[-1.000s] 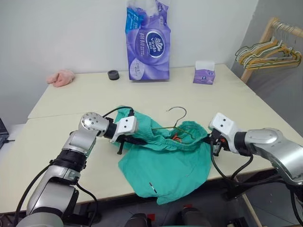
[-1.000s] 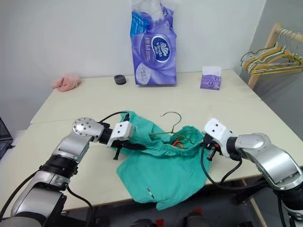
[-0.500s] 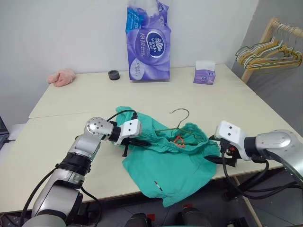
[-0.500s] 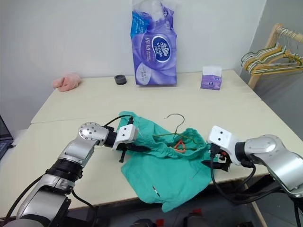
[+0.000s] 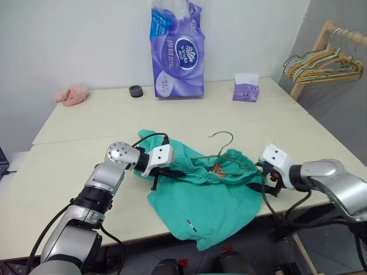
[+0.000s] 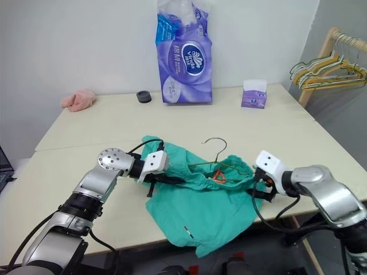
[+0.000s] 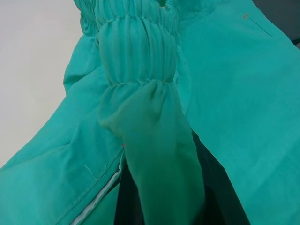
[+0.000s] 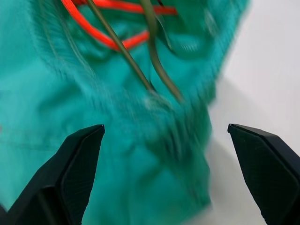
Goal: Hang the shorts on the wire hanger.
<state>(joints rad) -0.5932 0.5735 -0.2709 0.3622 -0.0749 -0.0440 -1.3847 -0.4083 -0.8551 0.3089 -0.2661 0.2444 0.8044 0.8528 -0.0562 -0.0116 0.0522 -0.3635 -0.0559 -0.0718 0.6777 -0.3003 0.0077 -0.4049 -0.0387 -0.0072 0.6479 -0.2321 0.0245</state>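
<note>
- Far left, back of table (image 5: 74, 123): pink cloth (image 5: 72, 94), black ring (image 5: 136, 91). Not in play.
- L gripper (image 5: 172, 172): clamped on shorts (image 5: 200, 200) at the waistband's left end; wrist view has gathered elastic bunched between its fingers.
- Centre: shorts lie on table front, legs draped over near edge. Hanger (image 5: 221, 150) sits inside waistband w/ hook poking up and out toward table back; orange cord (image 5: 217, 168) visible in the opening.
- Behind centre: purple tissue pack (image 5: 178, 48), small tissue box (image 5: 245, 89).
- R gripper (image 8: 164, 154): jaws wide apart, holding nothing, right at waistband's right end; wrist view has hanger wire and cloth edge between the fingers (image 8: 77, 164).
- Far right: rack w/ bunched hangers (image 5: 321, 60), off table.
- Step, as I read it: hanger already threaded in; R side lining up to take the waistband, hanger end, or both. Can't tell which.
- Next: R needs to close on cloth plus wire corner w/o pushing the hanger out; L should hold tension so the waistband doesn't slip.
- Risk: cloth thin, could pinch fabric only and miss the wire.
</note>
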